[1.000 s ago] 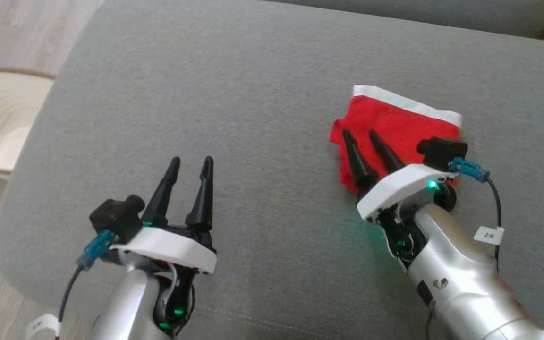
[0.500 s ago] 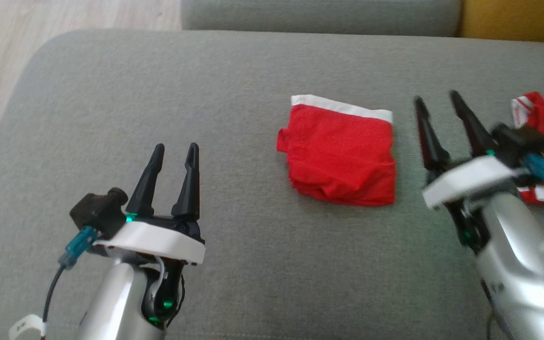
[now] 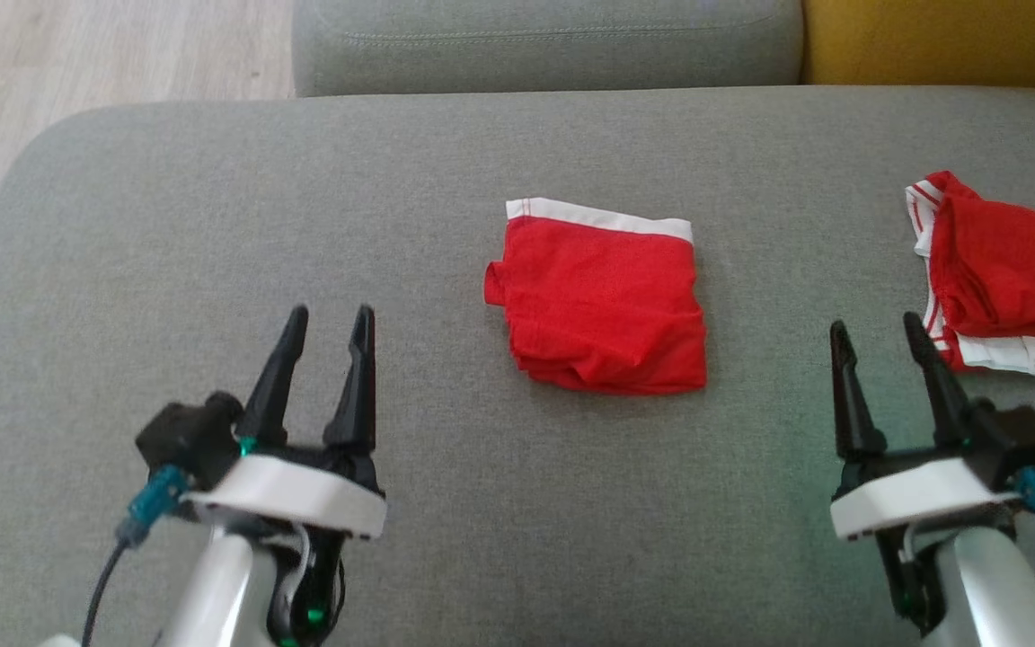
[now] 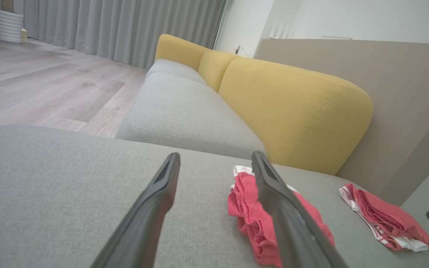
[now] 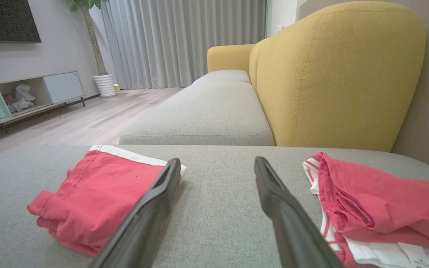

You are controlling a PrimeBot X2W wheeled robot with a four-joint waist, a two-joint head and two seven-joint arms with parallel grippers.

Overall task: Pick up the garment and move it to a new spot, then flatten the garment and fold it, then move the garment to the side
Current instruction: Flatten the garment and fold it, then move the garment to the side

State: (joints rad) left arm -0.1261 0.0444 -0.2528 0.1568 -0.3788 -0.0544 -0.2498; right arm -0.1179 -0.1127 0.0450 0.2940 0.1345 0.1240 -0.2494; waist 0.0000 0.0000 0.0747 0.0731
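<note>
A folded red garment (image 3: pixel 603 301) with a white waistband lies in the middle of the grey sofa seat (image 3: pixel 446 162); it also appears as the garment (image 4: pixel 250 219) and the garment (image 5: pixel 95 197) in the wrist views. My left gripper (image 3: pixel 329 313) hovers open over the seat's lower left, well clear of it. At the lower right my right gripper (image 3: pixel 877 322) is open too, empty, to the right of the garment. Its dark fingers (image 5: pixel 151 208) frame bare cushion.
A second red and white garment (image 3: pixel 1003 279) lies folded at the picture's right edge, close to my right gripper, seen again as that garment (image 5: pixel 371 208). Behind stand another grey cushion (image 3: pixel 544 40) and a yellow backrest (image 5: pixel 333 74). Wooden floor (image 3: pixel 77 54) lies left.
The head camera has swung right, so the whole picture shifted. My right gripper came off the folded garment and drew back to the lower right, leaving the garment lying flat. The left gripper shifted a little and rose slightly.
</note>
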